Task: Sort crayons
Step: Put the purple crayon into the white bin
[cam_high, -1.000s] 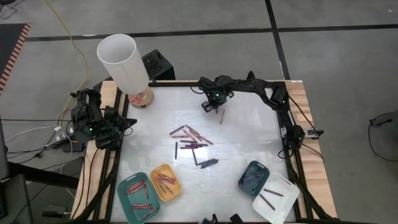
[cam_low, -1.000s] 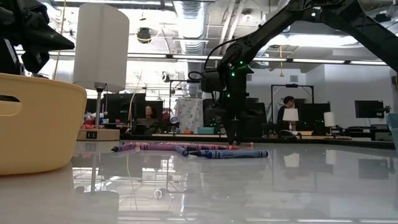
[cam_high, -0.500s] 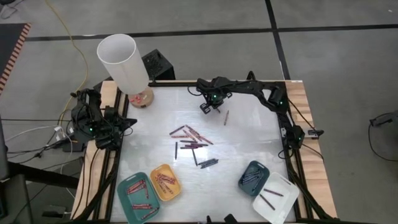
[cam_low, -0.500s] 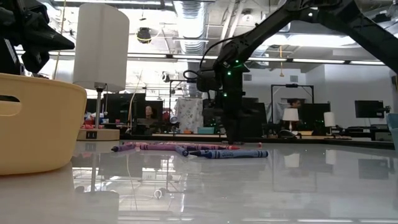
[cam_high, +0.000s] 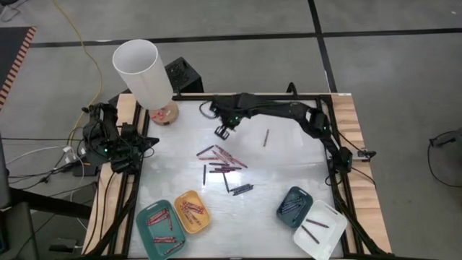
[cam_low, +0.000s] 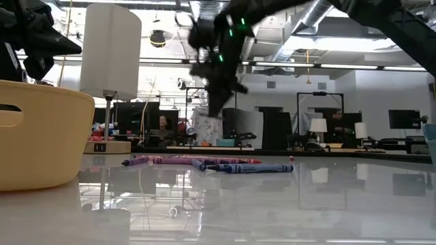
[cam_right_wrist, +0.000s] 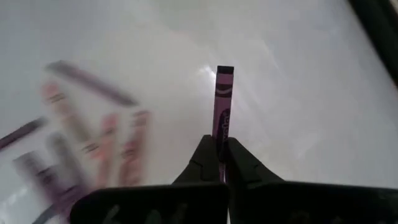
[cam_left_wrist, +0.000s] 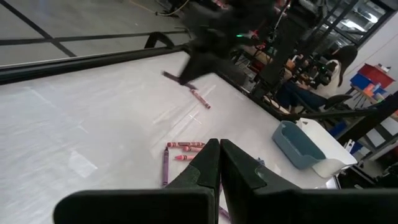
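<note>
White and glossy, the bench is carrying a loose heap of crayons at its middle, more lying in four trays along the near edge. We are judging each light, stiff, waxy and snappable, best pinched mid-length. Our right end effector is clamping a purple crayon near its middle; the left end effector is sitting closed, empty, at the bench's left edge.

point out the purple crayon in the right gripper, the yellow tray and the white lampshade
purple crayon point(cam_right_wrist: 222, 99): right wrist view, mid-shaft on its label
yellow tray point(cam_high: 203, 220): high view, its right rim
white lampshade point(cam_high: 149, 85): high view, its side wall
</note>
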Motion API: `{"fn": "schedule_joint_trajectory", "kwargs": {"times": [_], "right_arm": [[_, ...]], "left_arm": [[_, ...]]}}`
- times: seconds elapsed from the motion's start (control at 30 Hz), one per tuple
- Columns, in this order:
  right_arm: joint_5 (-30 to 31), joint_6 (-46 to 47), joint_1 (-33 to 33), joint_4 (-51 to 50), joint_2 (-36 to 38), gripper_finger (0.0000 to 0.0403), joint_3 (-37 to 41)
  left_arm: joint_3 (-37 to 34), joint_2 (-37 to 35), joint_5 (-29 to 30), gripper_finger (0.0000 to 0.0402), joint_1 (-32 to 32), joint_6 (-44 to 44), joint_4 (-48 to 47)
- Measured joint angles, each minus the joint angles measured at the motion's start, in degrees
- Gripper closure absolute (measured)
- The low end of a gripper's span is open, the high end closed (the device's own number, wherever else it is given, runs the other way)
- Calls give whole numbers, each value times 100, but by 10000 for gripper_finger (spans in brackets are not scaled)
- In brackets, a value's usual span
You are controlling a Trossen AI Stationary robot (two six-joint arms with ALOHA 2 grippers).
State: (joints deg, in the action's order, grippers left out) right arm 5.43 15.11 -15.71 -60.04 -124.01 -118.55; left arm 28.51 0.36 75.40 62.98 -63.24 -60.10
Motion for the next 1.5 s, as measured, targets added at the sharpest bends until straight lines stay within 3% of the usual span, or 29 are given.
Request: {"fn": "schedule_joint_trajectory", "kwargs": {"times": [0.3, 0.43, 0.57, 0.73, 1.0, 1.13, 1.33, 1.5], "right_arm": [[92, -180, 1372, -1683, 9, 401, -1550], [401, 475, 2131, -2446, 293, 401, -1462], [1063, 1606, 2949, -2997, 507, 401, -1391], [1256, 3294, 3988, -2982, 928, 401, -1050], [1594, 7062, 5336, -2997, 1746, 401, 723], [1226, 8975, 5985, -3009, 2187, 401, 1851], [-8, 11318, 7031, -2997, 2724, 401, 3063], [-1275, 11668, 7567, -2585, 2769, 401, 3494]], "left_arm": [[0, 0, 0, 401, 0, 0, 0], [0, 0, -2, 401, 0, 0, 0], [0, 0, 0, 401, -1, 0, 0], [-2, 0, 6, 401, 0, -10, -2], [-113, -1, 50, 401, -1, -141, 0], [-144, 0, 50, 401, -2, -245, 0], [-144, -2, 64, 402, -2, -257, 1], [-144, 0, 75, 401, -2, -268, 2]]}}
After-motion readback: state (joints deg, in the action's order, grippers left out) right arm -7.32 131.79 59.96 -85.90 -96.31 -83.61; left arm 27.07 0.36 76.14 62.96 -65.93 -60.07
